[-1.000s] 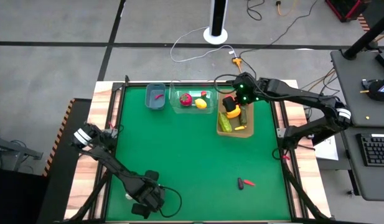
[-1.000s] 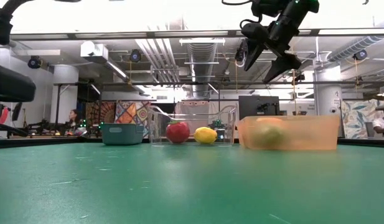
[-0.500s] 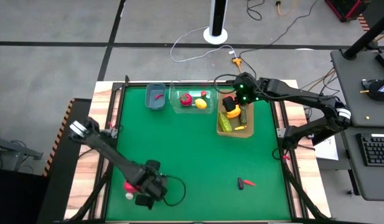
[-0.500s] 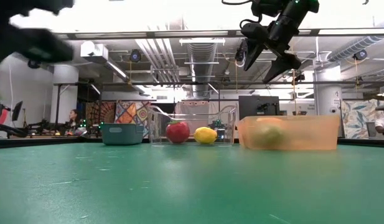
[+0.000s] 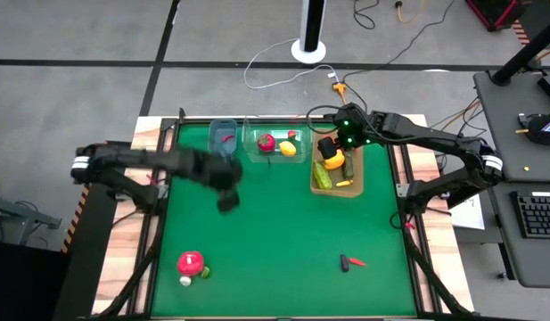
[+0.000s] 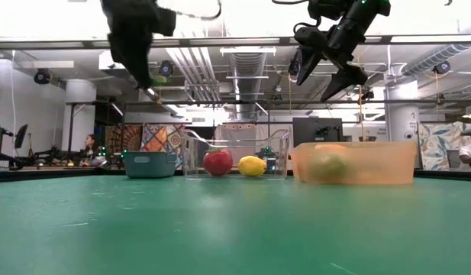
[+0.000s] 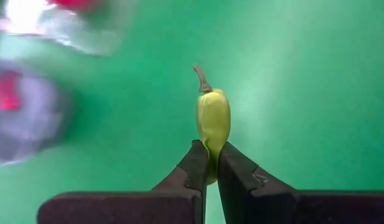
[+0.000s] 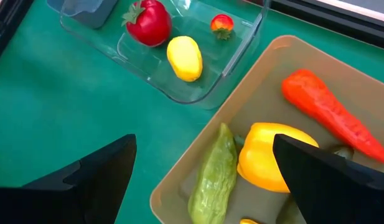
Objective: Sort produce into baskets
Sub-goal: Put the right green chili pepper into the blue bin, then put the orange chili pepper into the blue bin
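My left gripper [image 5: 228,203] is high above the green mat, near the blue-grey bin [image 5: 213,144], and is shut on a small yellow-green pepper [image 7: 213,118]; in the low view [image 6: 153,76] it hangs well above the table. My right gripper [image 5: 331,152] is wide open and empty above the tan tray [image 5: 339,192], which holds a yellow pepper [image 8: 269,155], an orange carrot [image 8: 325,115] and a green piece [image 8: 213,171]. The clear tub [image 5: 255,148] holds a red fruit [image 8: 148,23], a lemon [image 8: 184,57] and a tiny red piece [image 8: 221,23]. My left gripper pinches the pepper's blunt lower end [image 7: 211,149] between its two fingertips [image 7: 232,165]. The fingers lie along the pepper, which sticks out past them with its stem [image 7: 201,78] pointing away. The pepper is lifted clear of the mat.
A red round piece [image 5: 192,263] with a small white bit [image 5: 185,281] lies near the table's near left corner. A red chilli [image 5: 350,262] lies near the near right. The bin holds a small red piece [image 5: 226,138]. The mat's middle is bare.
My left gripper has risen from the near left corner and swung quickly toward the far edge and the blue-grey bin, carrying the yellow-green pepper clear of the mat. The red round piece and white bit stay where the gripper was. My right arm has kept still.
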`<state>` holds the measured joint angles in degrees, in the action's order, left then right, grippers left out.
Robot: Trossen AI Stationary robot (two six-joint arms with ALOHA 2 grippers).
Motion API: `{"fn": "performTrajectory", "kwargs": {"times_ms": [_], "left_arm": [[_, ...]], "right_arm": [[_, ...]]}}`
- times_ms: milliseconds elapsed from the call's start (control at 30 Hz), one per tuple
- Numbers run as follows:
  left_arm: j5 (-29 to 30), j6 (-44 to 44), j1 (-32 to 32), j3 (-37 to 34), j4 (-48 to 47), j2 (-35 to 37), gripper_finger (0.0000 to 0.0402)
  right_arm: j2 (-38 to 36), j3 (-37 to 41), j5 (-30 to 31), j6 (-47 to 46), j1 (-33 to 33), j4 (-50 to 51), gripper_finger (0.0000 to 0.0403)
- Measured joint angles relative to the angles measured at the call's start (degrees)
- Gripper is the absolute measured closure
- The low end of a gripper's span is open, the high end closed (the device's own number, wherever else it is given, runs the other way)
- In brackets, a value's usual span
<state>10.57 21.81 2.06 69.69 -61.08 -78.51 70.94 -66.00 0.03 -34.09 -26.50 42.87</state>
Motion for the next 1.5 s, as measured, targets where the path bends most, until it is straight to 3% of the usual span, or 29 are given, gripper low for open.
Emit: {"fn": "performTrajectory", "kwargs": {"times_ms": [200, 267, 367, 467, 733, 933, 1267, 1500], "left_arm": [[-1.25, -7.52, 25.79, -0.02, 2.02, 2.15, 0.0397], [-4.61, -9.67, 34.02, -0.04, 4.15, 0.88, 0.0397], [-11.23, -11.13, 42.92, -0.07, 7.34, -2.55, 0.0398], [-15.71, -11.24, 47.33, -0.07, 9.44, -6.68, 0.0398], [-16.45, -10.96, 48.04, -0.09, 9.67, -15.47, 0.0392], [-10.91, -10.54, 48.09, -0.09, 9.84, -16.75, 0.0362], [-11.06, -10.95, 47.45, -0.09, 9.53, -14.42, 0.0268], [-12.92, -8.36, 42.03, -0.09, 9.37, -6.06, 0.0243]], "right_arm": [[0.0, 0.0, -0.04, 0.0, 0.0, -0.06, 0.0034], [0.0, 0.0, -0.04, 0.0, 0.0, -0.21, 0.0034], [0.0, 0.0, -0.07, -0.02, 0.0, -0.22, 0.0034], [0.0, 0.0, -0.07, -0.52, 0.0, -0.2, 0.0034], [0.0, 0.0, -0.09, -0.95, 0.0, -0.16, 0.0035], [0.0, 0.0, -0.09, -1.29, 0.0, -0.15, 0.0035], [-0.03, 0.0, -0.29, -2.48, 0.0, 0.12, 0.0035], [-3.64, -1.28, -8.48, -8.22, 2.33, 1.68, 0.0035]]}}
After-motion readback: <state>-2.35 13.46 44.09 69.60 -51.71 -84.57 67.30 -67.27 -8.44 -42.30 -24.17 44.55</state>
